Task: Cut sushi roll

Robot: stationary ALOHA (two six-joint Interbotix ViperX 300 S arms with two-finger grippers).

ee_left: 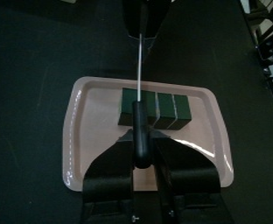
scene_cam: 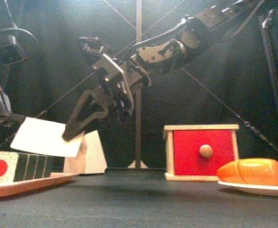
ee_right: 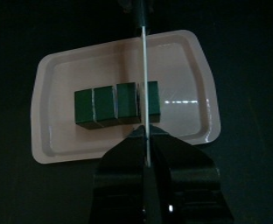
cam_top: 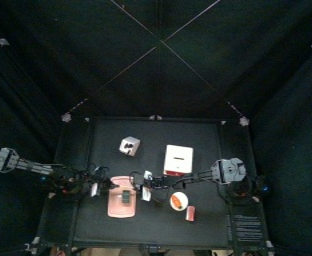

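The sushi roll point(ee_left: 157, 109), dark green and marked into several sections, lies on a pink tray point(ee_left: 87, 131). In the front view the roll point(scene_cam: 1, 166) shows a red-centred end at the far left. A knife point(scene_cam: 46, 136) with a broad white blade hangs tilted just above the roll. Seen edge-on, the knife point(ee_right: 143, 61) runs across the roll point(ee_right: 115, 103). My left gripper point(ee_left: 140, 149) is shut on the knife's black handle. At the blade's other end, my right gripper point(ee_right: 143, 131) is shut on the knife. Whether blade and roll touch, I cannot tell.
A red box point(scene_cam: 202, 151) with a knob stands right of centre. A white plate point(scene_cam: 266, 187) at the far right carries an orange piece. A pale wooden block point(scene_cam: 92, 153) stands behind the tray point(scene_cam: 35, 183). The right arm point(scene_cam: 166, 44) slants down across the middle.
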